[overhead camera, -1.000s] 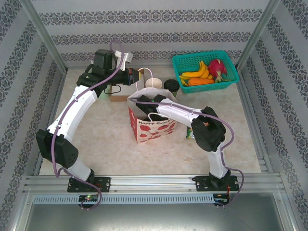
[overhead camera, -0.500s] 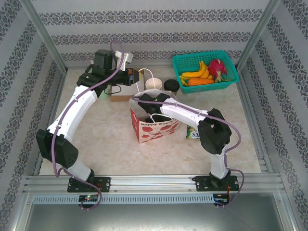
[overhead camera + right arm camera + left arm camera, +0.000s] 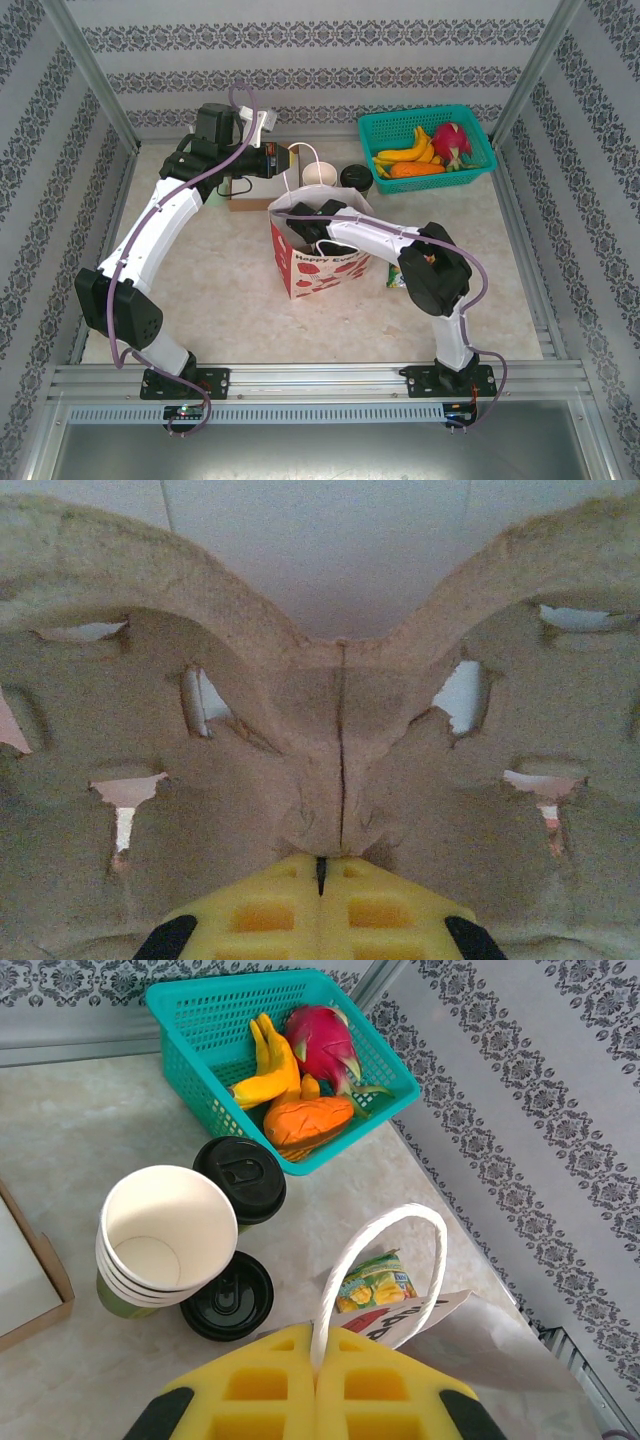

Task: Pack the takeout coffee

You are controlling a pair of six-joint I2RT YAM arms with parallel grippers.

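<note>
The takeout coffee (image 3: 357,177) (image 3: 240,1170), a dark green cup with a black lid, stands at the back of the table beside the teal basket. The red-and-white paper bag (image 3: 325,265) stands upright in the middle. My left gripper (image 3: 285,160) (image 3: 318,1345) is shut on the bag's white rope handle (image 3: 400,1215) and holds it up. My right gripper (image 3: 300,222) (image 3: 321,860) is down inside the bag, shut. Its tips rest against the middle ridge of a brown pulp cup carrier (image 3: 200,780). I cannot tell whether the ridge is pinched.
A stack of lidless cups (image 3: 165,1235) and a loose black lid (image 3: 227,1297) stand just left of the coffee. The teal basket (image 3: 470,125) of fruit is at the back right. A cardboard box (image 3: 245,203) lies back left. A snack packet (image 3: 396,278) lies right of the bag.
The right arm drew back a little to the right, then went back into the bag, and its jaws closed. The left arm kept hold of the handle.
</note>
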